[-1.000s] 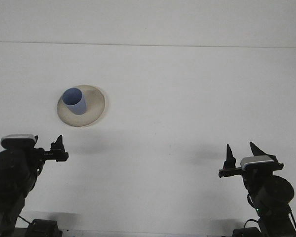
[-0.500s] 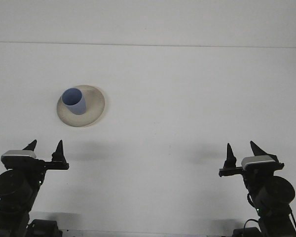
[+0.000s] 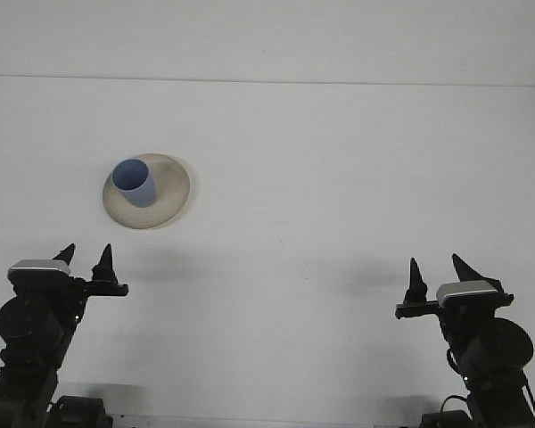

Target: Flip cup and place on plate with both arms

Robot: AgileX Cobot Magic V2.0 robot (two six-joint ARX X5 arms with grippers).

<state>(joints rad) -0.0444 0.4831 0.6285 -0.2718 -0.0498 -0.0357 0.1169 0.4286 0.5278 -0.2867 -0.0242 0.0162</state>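
**Cup on plate, both arms back at the near edge**

Front view: the blue cup [image 3: 133, 183] stands mouth-up on the beige plate [image 3: 171, 198], left of centre on the white counter [image 3: 339, 178]; the placement looks complete. The left gripper [image 3: 86, 259] has shifted slightly right since half a second ago and turned to face forward since a second ago, jaws parted and empty. The right gripper [image 3: 435, 269] has not moved, jaws spread, holding nothing. Both sit well apart from the plate.
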